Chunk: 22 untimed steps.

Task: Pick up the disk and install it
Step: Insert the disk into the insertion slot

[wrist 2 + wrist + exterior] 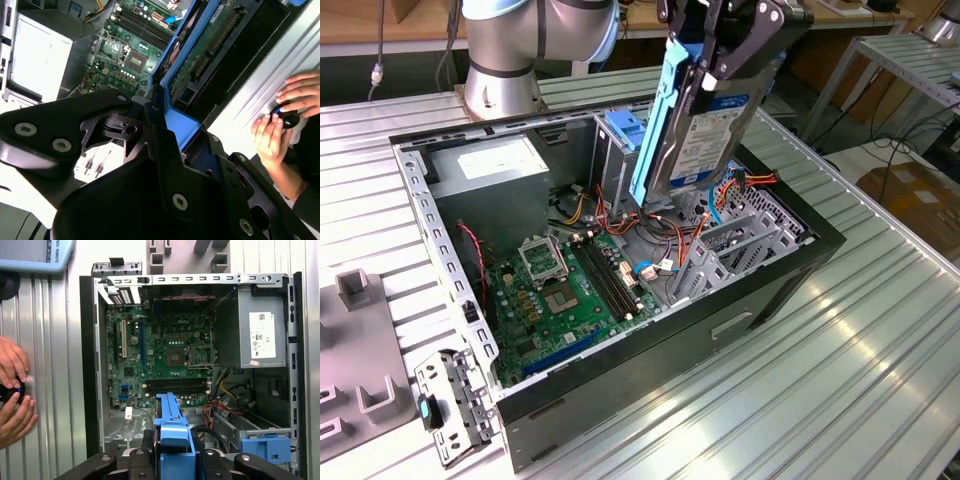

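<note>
We see the gripper (722,62), jaws clamped on the disk (708,140), holding it nearly upright over the drive-bay end of the open computer case (670,345) mid-worktop (860,380).

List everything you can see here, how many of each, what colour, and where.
disk: one, silver-grey, blue rails, held above the case
case: one, black, open, on the table
motherboard: one, green, case floor
power supply: one, grey, case corner
bracket: one, blue, inside the case
fixture: one, grey, exterior view's left of the case
table: one, silver, ribbed, under everything
hands: two, on the table beside the case
arm: one, silver, base on the table
gripper: one, black, shut on the disk
</note>
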Each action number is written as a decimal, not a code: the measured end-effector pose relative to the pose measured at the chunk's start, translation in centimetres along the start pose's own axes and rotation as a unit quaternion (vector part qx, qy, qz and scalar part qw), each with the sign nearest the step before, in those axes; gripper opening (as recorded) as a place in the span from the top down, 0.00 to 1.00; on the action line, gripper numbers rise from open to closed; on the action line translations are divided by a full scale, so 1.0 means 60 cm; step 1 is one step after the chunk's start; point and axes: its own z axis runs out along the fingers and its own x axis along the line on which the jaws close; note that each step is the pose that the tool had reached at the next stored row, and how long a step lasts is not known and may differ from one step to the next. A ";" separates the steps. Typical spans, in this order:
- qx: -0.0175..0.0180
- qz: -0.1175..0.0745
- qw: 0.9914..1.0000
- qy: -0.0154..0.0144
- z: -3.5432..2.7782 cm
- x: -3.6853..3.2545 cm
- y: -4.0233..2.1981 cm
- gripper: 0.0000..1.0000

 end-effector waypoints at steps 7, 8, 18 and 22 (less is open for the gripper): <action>0.000 0.000 1.000 0.001 0.012 0.024 -0.018 0.63; 0.000 0.000 1.000 0.001 0.015 0.024 -0.023 0.63; 0.003 -0.005 1.000 0.002 0.029 0.023 -0.073 0.63; 0.003 -0.005 1.000 0.002 0.031 0.022 -0.095 0.63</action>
